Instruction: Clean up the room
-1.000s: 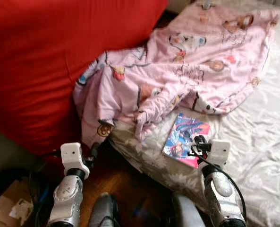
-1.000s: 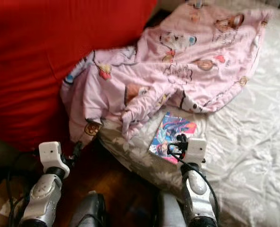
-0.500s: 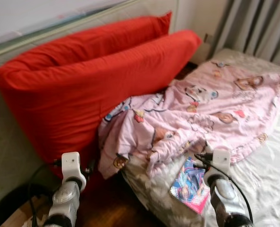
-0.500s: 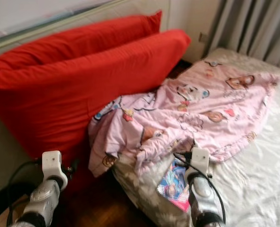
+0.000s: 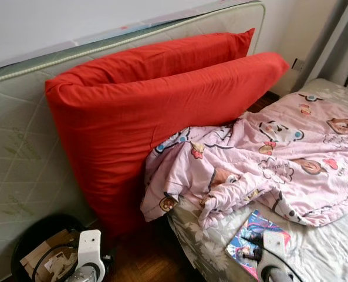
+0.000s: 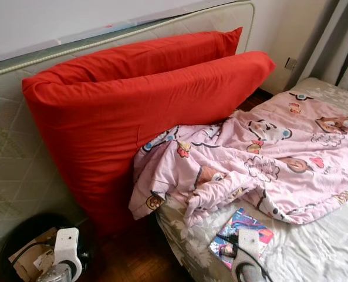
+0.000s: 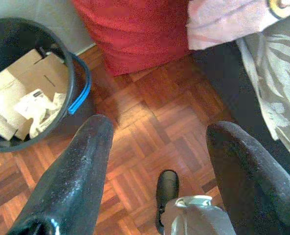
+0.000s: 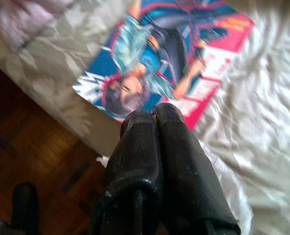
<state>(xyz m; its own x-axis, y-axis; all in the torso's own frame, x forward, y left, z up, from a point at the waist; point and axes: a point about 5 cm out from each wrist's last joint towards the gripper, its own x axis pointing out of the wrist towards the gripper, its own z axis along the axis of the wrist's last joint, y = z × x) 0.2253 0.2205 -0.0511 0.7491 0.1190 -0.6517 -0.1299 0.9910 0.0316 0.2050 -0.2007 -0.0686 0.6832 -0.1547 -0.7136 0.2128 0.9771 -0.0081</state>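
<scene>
Lifting since a second ago, the head camera now takes in the whole length of a plump, folded red cushion point(image 5: 162, 111) and the quilted pale mattress point(image 5: 21, 153) standing behind it, where before only red cloth and blanket showed; the things themselves have not shifted. At far left a round black bin point(image 5: 39, 247) sits on the dark parquet floor point(image 7: 149, 127), stuffed with flattened cardboard and crumpled paper, a blue band at its rim. The left gripper point(image 7: 159, 161) hangs above the wood floor near the bin, its two glossy black fingers wide apart and holding nothing. To the right, a soft pink blanket point(image 5: 262, 158) printed with cartoon figures lies rumpled over the bed's edge, one fold drooping toward the floor. A thin, glossy comic book point(image 5: 257, 241) lies flat on the wrinkled, satiny white sheet point(image 6: 320, 247) just below the blanket's hem. The right gripper point(image 8: 153, 115) hovers at the book's near edge, fingers pressed together, holding a crumpled piece of whitish plastic.
</scene>
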